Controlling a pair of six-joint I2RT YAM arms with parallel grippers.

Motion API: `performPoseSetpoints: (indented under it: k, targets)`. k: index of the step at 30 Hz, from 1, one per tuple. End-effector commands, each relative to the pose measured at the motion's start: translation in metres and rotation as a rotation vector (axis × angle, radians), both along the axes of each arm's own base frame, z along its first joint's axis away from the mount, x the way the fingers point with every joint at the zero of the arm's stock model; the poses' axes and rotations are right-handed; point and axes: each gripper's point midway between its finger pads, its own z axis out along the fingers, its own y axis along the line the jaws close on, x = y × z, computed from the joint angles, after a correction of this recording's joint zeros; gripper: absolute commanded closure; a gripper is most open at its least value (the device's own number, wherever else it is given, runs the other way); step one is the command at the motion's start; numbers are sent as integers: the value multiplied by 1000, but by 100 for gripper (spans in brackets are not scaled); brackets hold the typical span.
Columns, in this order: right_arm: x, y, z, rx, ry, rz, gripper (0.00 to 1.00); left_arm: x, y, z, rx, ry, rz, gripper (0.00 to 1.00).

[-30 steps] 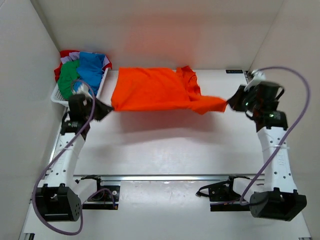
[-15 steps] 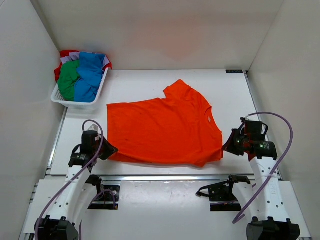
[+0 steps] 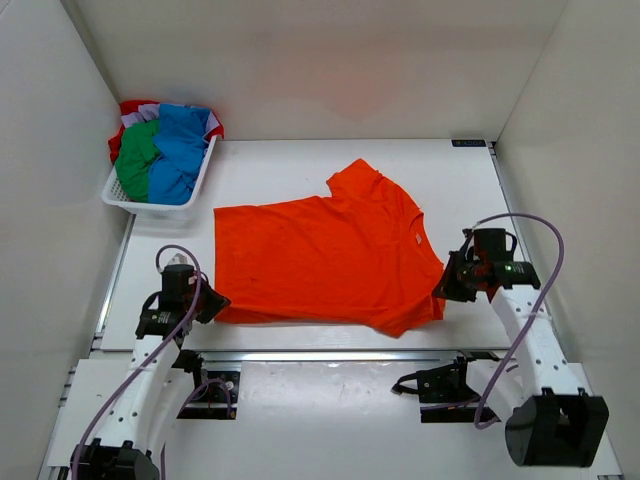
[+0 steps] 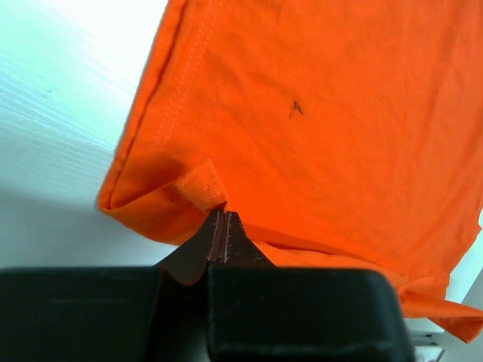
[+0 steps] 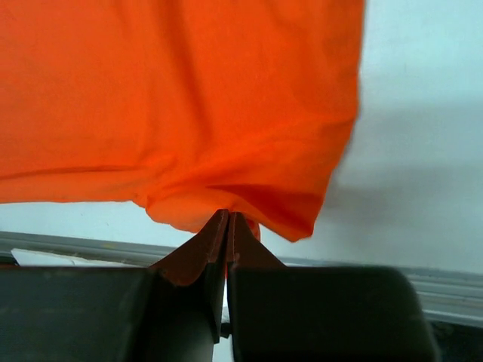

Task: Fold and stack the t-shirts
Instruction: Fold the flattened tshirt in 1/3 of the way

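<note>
At the near left, the left arm reaches forward low over the white bench (image 3: 300,160), its wrist turned inward. The left claw (image 3: 214,303) (image 4: 225,220) is pinched together on a small fold at the near-left hem corner of the orange short-sleeved cloth t-shirt (image 3: 320,260) (image 4: 339,113) (image 5: 173,90). The right arm leans up from its base, wrist angled leftward. The right claw (image 3: 441,294) (image 5: 227,220) is clamped on the shirt's near-right corner. The shirt lies spread flat mid-bench, collar to the right. Far left, a white plastic basket (image 3: 118,196) holds bunched blue (image 3: 185,140), green (image 3: 138,160) and red (image 3: 131,108) t-shirts.
</note>
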Motion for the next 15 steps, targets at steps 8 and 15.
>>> performPoseSetpoints:
  k: [8,15]
  targets:
    - [91,-4,41,-17,-158,57,100,24,11,10,8,-51,78,100]
    - [119,-9,42,-28,-174,70,100,38,7,11,-11,-72,75,100]
